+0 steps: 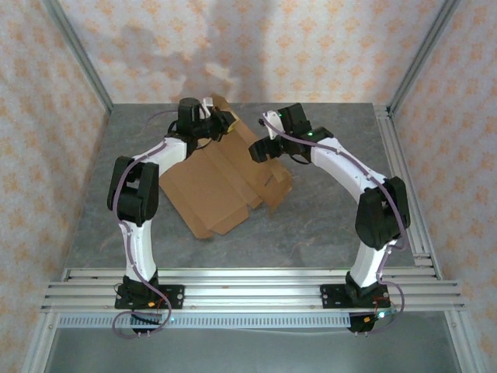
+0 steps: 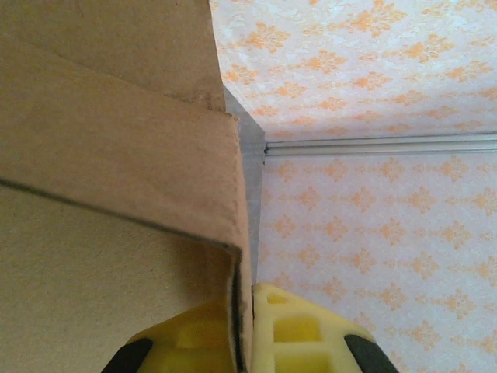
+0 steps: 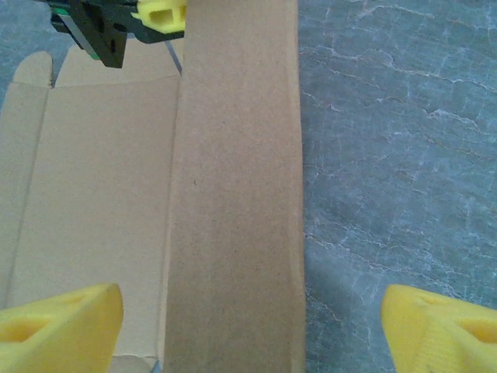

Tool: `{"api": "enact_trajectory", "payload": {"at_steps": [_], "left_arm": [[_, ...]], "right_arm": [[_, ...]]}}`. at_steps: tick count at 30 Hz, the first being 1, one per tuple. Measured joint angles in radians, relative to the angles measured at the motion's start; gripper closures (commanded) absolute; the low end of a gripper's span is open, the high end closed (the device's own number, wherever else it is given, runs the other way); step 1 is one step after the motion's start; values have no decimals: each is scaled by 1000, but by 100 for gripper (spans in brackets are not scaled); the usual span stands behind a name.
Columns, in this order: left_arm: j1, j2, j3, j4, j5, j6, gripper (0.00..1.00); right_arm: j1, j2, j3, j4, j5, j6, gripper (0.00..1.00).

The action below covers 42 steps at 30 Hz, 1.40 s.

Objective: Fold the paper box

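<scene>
The paper box (image 1: 221,190) is a flat, die-cut sheet of plain brown cardboard, mostly unfolded. It lies on the grey, stone-patterned worktop (image 1: 326,225), a little left of the middle. It runs at a slant, with its far end close to the far edge of the worktop and its near end about three-quarters of the way to the near edge. Small flaps and slits show along its right and near borders.

The left gripper (image 1: 220,123) is at the far end of the sheet. In the left wrist view this gripper (image 2: 242,342) is clamped on the paper box (image 2: 116,155). A thin edge of cardboard is pinched between the yellow fingers (image 2: 299,334), and a creased panel rises in front of the camera against the orange-patterned wall (image 2: 373,233).

The right gripper (image 1: 260,148) hangs above the right side of the sheet, near the left gripper and apart from it. In the right wrist view its gripper (image 3: 250,311) is spread wide, with one yellow fingertip (image 3: 66,326) at each lower corner. A long strip of the paper box (image 3: 233,194) runs up between them, touching neither. Bare worktop (image 3: 388,155) lies to the right of that strip. The flat sheet lies to its left, and the left gripper (image 3: 159,15) grips its far end at the top of that view.
</scene>
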Motion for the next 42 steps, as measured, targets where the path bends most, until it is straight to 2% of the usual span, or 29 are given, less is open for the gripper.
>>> {"api": "enact_trajectory", "payload": {"at_steps": [5,12,19,28,34,39,41,42], "left_arm": [[18,1,-27,29,14,-11,100],[36,9,-42,64,26,-31,100],[38,10,-42,63,25,-32,100],[38,10,-42,45,24,-33,100],[38,10,-42,32,15,-33,100],[43,10,-47,19,-3,-33,100],[45,10,-47,15,-8,-38,93],[46,10,-47,14,-9,-41,89]], "right_arm": [[56,13,35,-4,168,-63,15],[182,43,35,38,451,-235,24],[286,91,7,210,685,-465,35],[314,217,-27,441,870,-721,46],[320,297,-27,564,959,-832,61],[325,321,-26,659,1010,-901,89],[325,322,-29,695,1024,-925,100],[325,322,-34,718,1030,-935,100]]}}
